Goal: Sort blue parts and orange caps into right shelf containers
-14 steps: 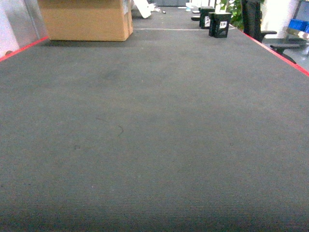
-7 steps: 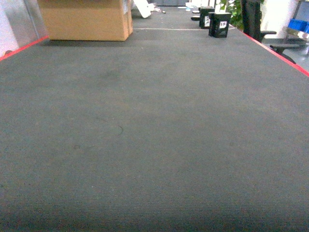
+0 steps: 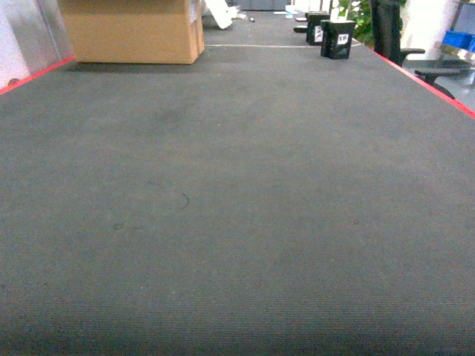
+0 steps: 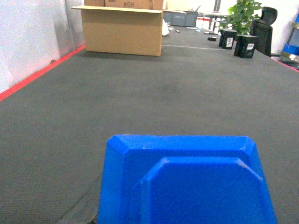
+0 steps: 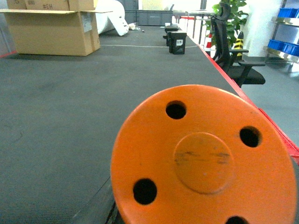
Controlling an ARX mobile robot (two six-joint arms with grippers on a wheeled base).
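Lighting: even indoor light, moderately dim in the head view; table (image 3: 237, 208) mat reads flat grey with visible grain and soft noise. Cardboard box (image 3: 133, 30) casts a narrow shadow at its base. Wrist views brighter; far background washed out. Blue part (image 4: 187, 186) and orange cap (image 5: 205, 158) close-up, saturated, slightly soft.

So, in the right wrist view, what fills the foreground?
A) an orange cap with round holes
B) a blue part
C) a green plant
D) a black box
A: a round orange cap with dark holes in its face fills the lower foreground, above the dark table.
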